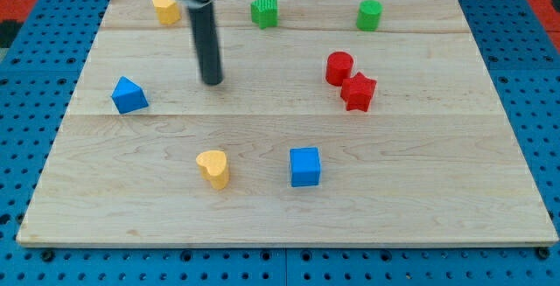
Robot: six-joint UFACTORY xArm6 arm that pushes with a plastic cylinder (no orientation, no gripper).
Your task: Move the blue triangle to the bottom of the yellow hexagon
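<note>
The blue triangle (129, 95) lies near the board's left edge. The yellow hexagon (165, 9) sits at the view's top left, above and a little right of the triangle. My tip (212, 81) rests on the board to the right of the blue triangle, apart from it, and below and right of the yellow hexagon. It touches no block.
A yellow heart (213, 168) and a blue cube (304, 166) lie in the lower middle. A red cylinder (339, 67) touches a red star (358, 91) at right. A green star (264, 11) and a green cylinder (369, 15) sit along the top edge.
</note>
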